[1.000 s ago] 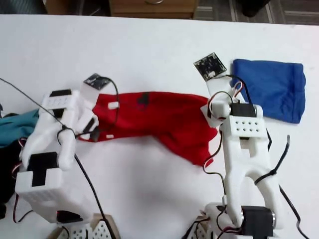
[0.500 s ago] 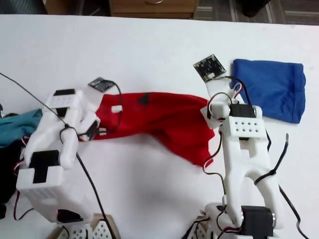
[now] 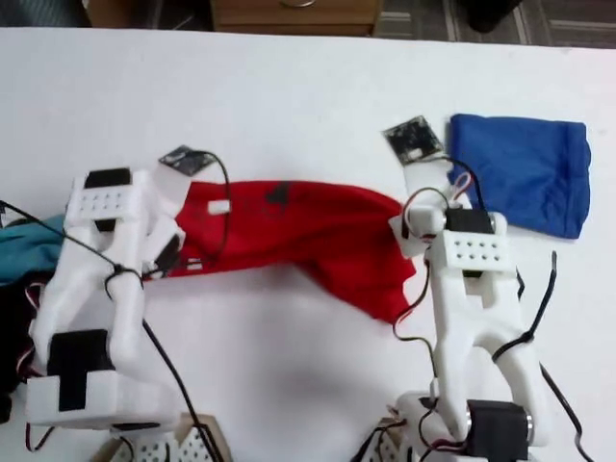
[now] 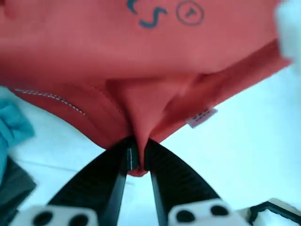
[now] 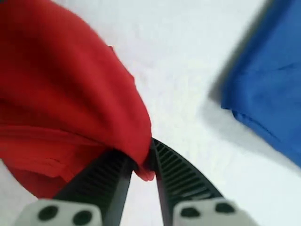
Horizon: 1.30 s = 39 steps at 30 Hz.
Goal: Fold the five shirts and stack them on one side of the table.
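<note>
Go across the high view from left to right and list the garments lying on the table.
teal garment at the left edge → red shirt spread across the middle → folded blue shirt on the right

High view: fixed overhead, looks down across table [image 3: 289, 87] from its lower-frame edge. Wrist views: very close, facing the cloth. All three share red shirt [image 3: 318, 231]; high and right wrist share blue shirt [image 3: 525, 173].

A broad white table [image 3: 289, 87] spans the scene; beyond its far edge stand a brown wooden cabinet [image 3: 294, 14] and grey patterned floor [image 3: 423, 21].
</note>
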Each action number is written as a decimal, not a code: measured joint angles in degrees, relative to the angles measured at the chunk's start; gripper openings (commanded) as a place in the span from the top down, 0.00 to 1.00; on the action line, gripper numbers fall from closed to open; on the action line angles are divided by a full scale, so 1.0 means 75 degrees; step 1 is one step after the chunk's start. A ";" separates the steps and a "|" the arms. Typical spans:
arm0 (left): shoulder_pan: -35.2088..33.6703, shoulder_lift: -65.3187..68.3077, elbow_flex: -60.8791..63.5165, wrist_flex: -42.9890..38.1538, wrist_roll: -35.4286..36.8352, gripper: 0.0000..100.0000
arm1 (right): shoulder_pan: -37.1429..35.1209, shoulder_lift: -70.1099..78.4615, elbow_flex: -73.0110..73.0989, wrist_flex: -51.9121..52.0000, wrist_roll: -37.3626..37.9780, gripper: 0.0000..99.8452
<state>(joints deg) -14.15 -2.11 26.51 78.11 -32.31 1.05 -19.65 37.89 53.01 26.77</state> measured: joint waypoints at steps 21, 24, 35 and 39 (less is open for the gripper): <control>0.0000 -0.0176 0.2297 -0.3505 0.0821 0.97 | 0.0410 0.0352 -0.0387 0.1958 -0.0785 0.82; 0.0000 -0.0211 0.2391 -0.3645 0.0821 0.97 | 0.0223 0.0586 -0.0375 0.1993 -0.1055 0.82; 0.0000 -0.0234 0.2426 -0.3692 0.0821 0.97 | -0.0410 0.1887 -0.0387 0.1852 -0.1629 0.77; 0.0000 -0.0234 0.2426 -0.3692 0.0821 0.97 | -0.0539 0.1958 -0.0797 0.1969 -0.1969 0.76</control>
<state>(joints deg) -14.15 -3.87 44.70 50.42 -26.15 -2.99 -4.97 31.91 67.78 12.00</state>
